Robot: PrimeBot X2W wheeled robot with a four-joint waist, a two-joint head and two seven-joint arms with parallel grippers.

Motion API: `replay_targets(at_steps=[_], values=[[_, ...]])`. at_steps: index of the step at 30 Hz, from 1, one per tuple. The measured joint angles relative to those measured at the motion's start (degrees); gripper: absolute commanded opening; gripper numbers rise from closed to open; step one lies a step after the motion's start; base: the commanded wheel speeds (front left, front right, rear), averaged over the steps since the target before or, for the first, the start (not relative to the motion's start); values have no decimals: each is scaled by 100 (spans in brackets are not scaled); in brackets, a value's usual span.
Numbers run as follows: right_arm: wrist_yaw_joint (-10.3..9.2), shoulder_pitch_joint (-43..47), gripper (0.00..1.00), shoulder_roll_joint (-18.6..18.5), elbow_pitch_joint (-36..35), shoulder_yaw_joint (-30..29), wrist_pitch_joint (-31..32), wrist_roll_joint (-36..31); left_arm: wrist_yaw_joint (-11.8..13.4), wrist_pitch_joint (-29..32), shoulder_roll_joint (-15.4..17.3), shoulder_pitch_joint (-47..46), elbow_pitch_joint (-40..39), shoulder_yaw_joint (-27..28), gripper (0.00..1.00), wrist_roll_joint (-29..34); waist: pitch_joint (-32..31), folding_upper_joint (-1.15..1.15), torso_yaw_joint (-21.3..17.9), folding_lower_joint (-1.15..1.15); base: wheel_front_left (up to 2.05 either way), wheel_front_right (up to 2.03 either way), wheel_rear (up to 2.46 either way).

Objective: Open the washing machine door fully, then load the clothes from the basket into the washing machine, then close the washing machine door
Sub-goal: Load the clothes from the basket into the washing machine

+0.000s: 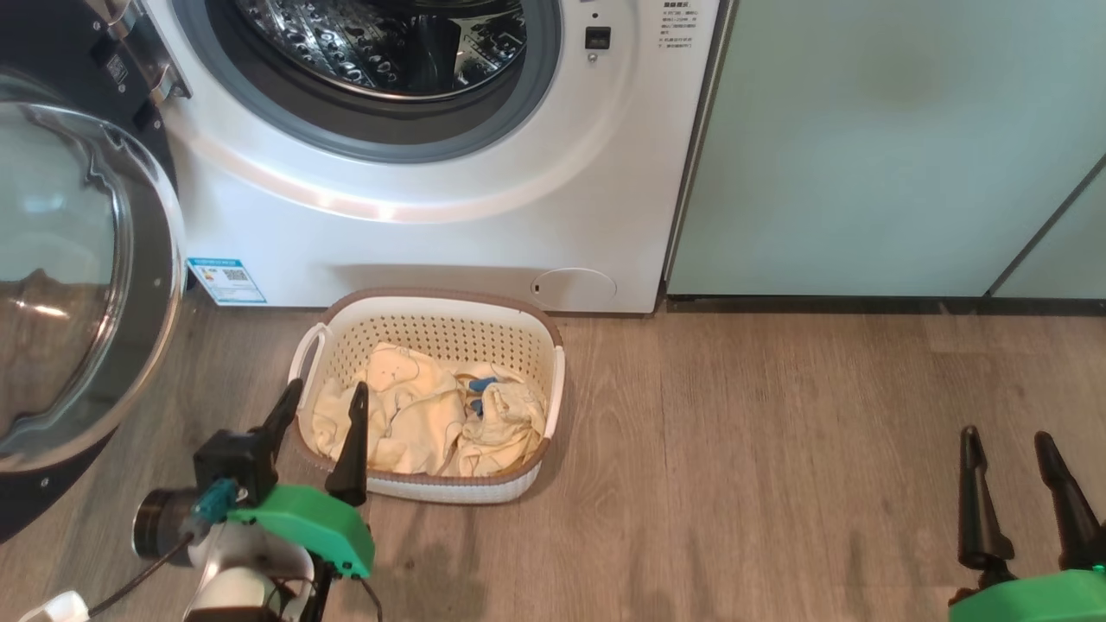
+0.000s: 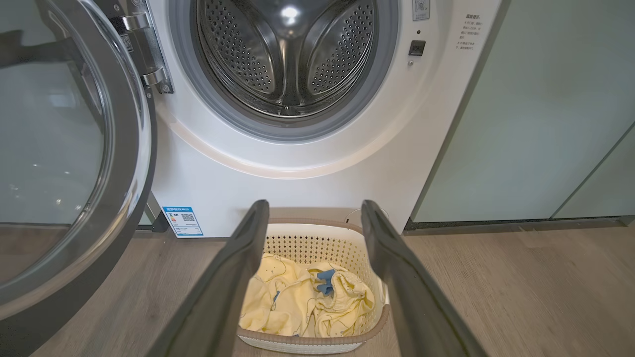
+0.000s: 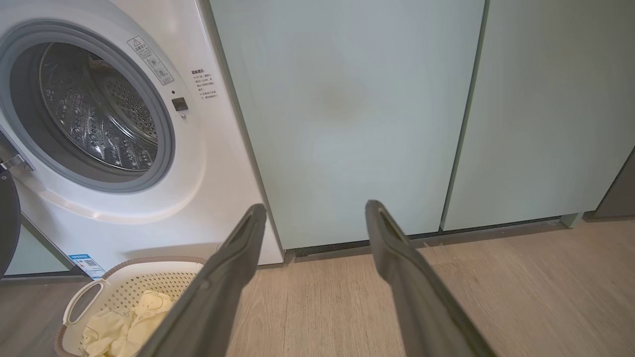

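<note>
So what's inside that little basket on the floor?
Crumpled pale yellow clothes with a small blue part lie in the basket. They cover its floor, so anything lying under them cannot be seen.

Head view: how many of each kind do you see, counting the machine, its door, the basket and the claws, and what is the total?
washing machine: 1
washing machine door: 1
basket: 1
claws: 2, left claw and right claw
total: 5
</note>
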Motion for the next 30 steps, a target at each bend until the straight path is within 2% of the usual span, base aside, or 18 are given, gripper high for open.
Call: replay_targets(at_steps=[10, 20, 23, 30], values=[[0, -13, 100, 1, 9, 27, -20, 1, -8, -1, 77, -8, -79, -73, 100, -40, 93, 0, -21, 0, 61, -61, 0], [0, -20, 100, 4, 21, 34, -67, 42, 56, -1, 86, -25, -89, -119, 100, -37, 154, 0, -32, 0, 186, -186, 0], [0, -37, 100, 4, 23, 37, -68, 42, 163, -10, 91, -51, -88, -137, 100, 12, 164, 0, -25, 0, 183, -183, 0], [0, -80, 100, 5, 31, 46, -68, 42, 203, -53, 102, -82, -71, -176, 100, 36, 157, 0, 6, 1, 114, -114, 0]])
